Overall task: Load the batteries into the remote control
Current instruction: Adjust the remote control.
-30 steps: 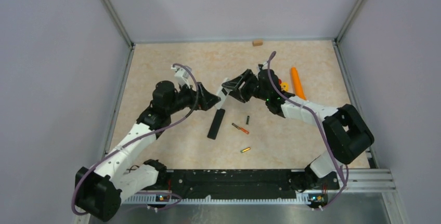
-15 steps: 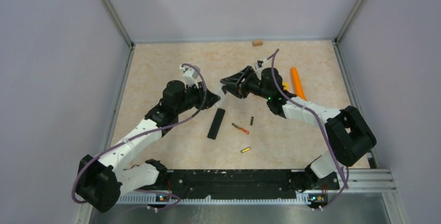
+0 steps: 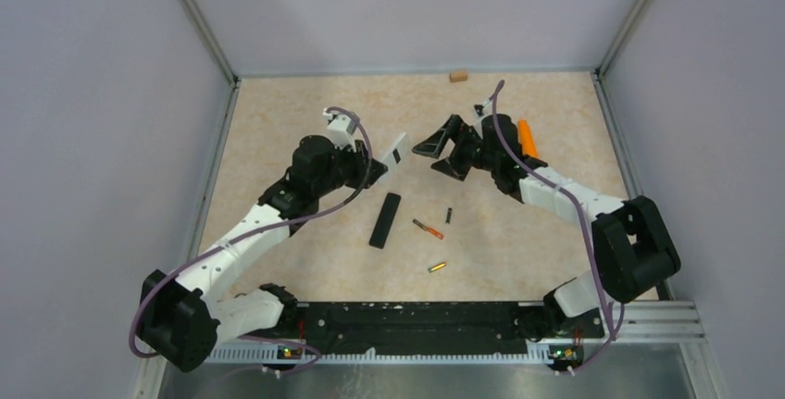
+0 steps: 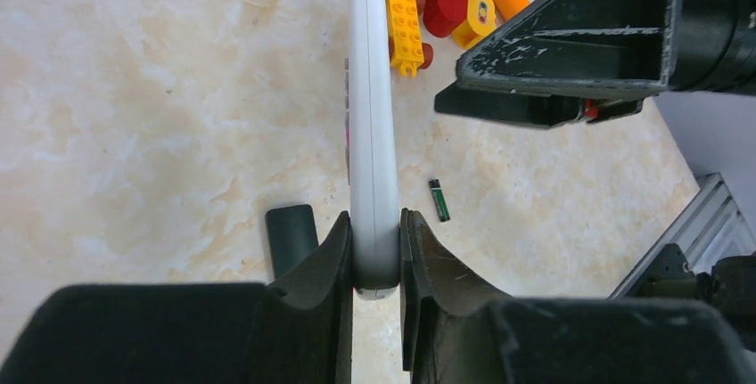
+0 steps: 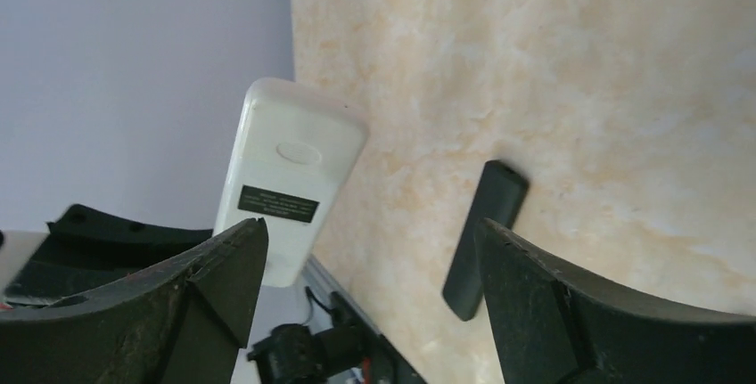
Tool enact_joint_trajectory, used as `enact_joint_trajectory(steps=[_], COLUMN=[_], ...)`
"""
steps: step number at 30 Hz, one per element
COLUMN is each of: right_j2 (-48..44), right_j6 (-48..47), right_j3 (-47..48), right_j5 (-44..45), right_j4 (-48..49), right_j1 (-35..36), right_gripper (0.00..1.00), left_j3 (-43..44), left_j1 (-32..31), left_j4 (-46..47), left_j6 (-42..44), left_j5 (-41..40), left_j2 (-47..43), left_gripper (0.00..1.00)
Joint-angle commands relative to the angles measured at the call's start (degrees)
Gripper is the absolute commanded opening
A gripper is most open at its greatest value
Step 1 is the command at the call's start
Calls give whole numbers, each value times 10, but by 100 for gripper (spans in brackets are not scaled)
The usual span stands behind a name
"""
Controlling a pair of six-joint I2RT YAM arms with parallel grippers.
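Observation:
My left gripper [image 3: 379, 168] [image 4: 374, 225] is shut on the lower end of the white remote control [image 3: 397, 150] [image 4: 371, 126], holding it edge-up above the table. The right gripper [image 3: 425, 159] [image 5: 370, 234] stands open just right of the remote, apart from it; the right wrist view shows the remote's [image 5: 290, 166] labelled back. On the table lie four small batteries: a dark one [image 3: 449, 216] [image 4: 438, 200], a dark-and-orange pair end to end and a gold one [image 3: 437, 267]. A slim black bar [image 3: 385, 219] [image 5: 488, 201] lies left of them.
An orange carrot-shaped cone [image 3: 528, 136] lies behind the right arm, beside a yellow toy brick [image 4: 405, 12] and red pieces [image 4: 445, 3]. A small wooden block [image 3: 458, 76] sits by the back wall. Grey walls enclose the table; a black rail [image 3: 417, 317] runs along its near edge.
The left gripper shut on the remote and carried it slightly back. The right gripper opened, let go of the remote and drew away to the right.

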Motion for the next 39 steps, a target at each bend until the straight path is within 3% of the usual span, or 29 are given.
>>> enact_joint_trajectory(steps=[1,4,8,12,16,20,24,28,36,37,39], right_j2=[-58,-77,-106,-115,-94,-95,-126,-130,-132,-134,-138], right_j6=[-205,-307,-447,-519,-563,-569,-527,-482,-427,-422,-400], right_j3=[27,31,35,24,62,57,26,24,22,22,21], right_j5=[-48,-89,-146,-261,-389,-458,-476,-507,-540,-541,-539], right_j4=[-28,-25,-7,22,-58,-68,11,39,98,105,128], right_j1=[-36,-53,-56,-57,-56,-54,-49,-49,-39,-38,-33], right_gripper=[92,98,99,99,97,86,73,48,7,4,0], left_j3=[54,84,139,215,254,258,263,264,243,241,237], left_j1=[-2,-1,-1,6,22,26,26,27,28,28,28], left_j4=[-29,-66,-152,-246,-304,-314,-331,-339,-263,-252,-229], left_j6=[68,101,156,223,290,325,346,358,307,299,276], left_j5=[30,99,179,245,339,399,432,446,458,460,461], left_j2=[9,20,39,59,61,49,45,33,-3,-6,-10], left_gripper=[0,0,0,0,0,0,0,0,0,2,20])
